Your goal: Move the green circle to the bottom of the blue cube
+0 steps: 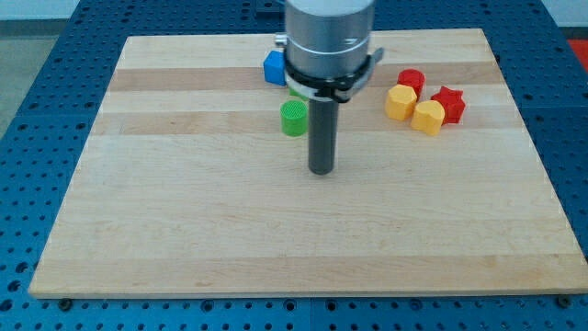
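Note:
The green circle (294, 119) is a short green cylinder standing on the wooden board (184, 211), just below and a little right of the blue cube (274, 68). The blue cube sits near the board's top edge and is partly hidden by the arm's grey body. My tip (321, 171) rests on the board below and to the right of the green circle, a short gap away from it. A small bit of another green block (295, 92) shows just above the circle, mostly hidden behind the arm.
At the view's upper right a cluster holds a red cylinder (411, 81), a red star-like block (449, 104) and two yellow blocks (400, 102) (428, 117). The board lies on a blue perforated table (37, 138).

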Motion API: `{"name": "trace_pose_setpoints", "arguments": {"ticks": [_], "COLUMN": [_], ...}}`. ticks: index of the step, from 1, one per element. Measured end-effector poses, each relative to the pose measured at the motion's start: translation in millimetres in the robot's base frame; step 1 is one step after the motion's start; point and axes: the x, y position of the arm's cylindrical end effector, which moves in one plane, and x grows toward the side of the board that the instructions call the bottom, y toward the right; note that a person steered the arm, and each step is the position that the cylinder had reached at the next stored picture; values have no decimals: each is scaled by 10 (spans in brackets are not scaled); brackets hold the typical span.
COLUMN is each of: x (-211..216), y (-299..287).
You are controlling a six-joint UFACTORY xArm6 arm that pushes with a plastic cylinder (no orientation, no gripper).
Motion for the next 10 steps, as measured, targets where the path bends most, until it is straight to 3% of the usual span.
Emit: {"name": "trace_pose_setpoints", "arguments": {"ticks": [2,7,8,10], "x": [-39,-1667,-1658,-1212], "y": [-225,-208,-208,-208]}}
